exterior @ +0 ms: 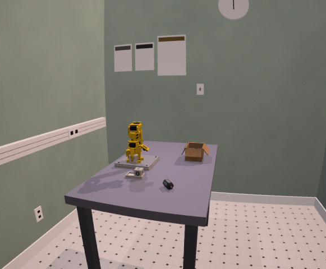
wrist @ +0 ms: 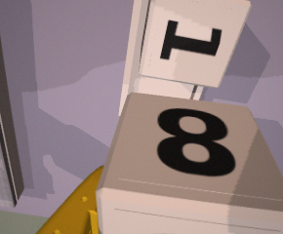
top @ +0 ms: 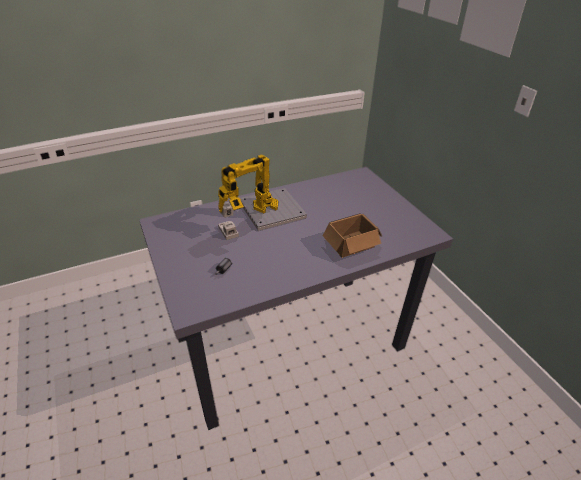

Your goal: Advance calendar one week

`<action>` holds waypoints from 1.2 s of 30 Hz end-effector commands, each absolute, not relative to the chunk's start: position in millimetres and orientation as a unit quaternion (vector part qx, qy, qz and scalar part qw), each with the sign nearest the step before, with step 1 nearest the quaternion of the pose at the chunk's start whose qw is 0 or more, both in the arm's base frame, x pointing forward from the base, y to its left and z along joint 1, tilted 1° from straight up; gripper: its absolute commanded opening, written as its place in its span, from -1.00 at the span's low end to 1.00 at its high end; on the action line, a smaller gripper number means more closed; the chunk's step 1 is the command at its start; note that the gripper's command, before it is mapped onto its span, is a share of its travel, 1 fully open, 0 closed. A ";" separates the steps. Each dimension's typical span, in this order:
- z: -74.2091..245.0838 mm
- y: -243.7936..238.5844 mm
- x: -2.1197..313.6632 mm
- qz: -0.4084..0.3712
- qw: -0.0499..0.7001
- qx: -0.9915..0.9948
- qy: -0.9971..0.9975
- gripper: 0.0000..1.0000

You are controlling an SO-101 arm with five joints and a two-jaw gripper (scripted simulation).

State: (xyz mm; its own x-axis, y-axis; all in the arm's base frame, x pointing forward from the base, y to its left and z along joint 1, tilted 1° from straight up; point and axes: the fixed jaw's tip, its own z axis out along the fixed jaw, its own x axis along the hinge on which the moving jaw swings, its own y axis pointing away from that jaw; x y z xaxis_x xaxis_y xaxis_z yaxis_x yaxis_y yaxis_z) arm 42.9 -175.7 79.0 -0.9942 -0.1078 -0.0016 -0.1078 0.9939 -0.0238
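Note:
My gripper (top: 226, 205) is shut on a white date cube (wrist: 195, 161). It holds the cube above the table, just behind the calendar tray (top: 221, 229). In the wrist view the held cube shows a black 8 on the face towards the camera. The second cube (wrist: 192, 41) sits in one side of the tray (wrist: 132, 73) and shows a 1 lying on its side on top. In the exterior view this cube (exterior: 138, 171) shows a 0 on the side away from the arm. The tray slot beside it is empty. The month's name is not visible.
The grey base plate (top: 278, 209) under the arm lies right of the tray. A small black object (top: 223, 265) lies on the table in front of the tray. An open cardboard box (top: 352, 235) stands at the right.

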 end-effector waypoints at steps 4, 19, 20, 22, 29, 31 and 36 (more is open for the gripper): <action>78.8 -179.9 29.9 -0.008 0.001 -0.013 1.000 -1.00; 73.3 -180.5 29.6 -0.008 0.001 -0.012 1.000 -1.00; 71.9 -180.6 29.6 -0.008 0.001 -0.012 1.000 -1.00; 68.9 -180.8 29.7 -0.008 0.001 -0.012 1.000 -1.00; 61.0 -180.9 29.8 -0.008 0.001 -0.012 1.000 -1.00; 58.2 -180.9 29.8 -0.008 0.001 -0.012 1.000 -1.00; 53.6 -180.7 29.9 -0.008 0.001 -0.012 1.000 -1.00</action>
State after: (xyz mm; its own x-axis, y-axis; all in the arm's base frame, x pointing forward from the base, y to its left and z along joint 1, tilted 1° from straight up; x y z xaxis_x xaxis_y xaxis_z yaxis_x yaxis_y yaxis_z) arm 31.0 -182.1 59.5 -0.9993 -0.0373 -0.0029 -0.0372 0.9987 -0.0339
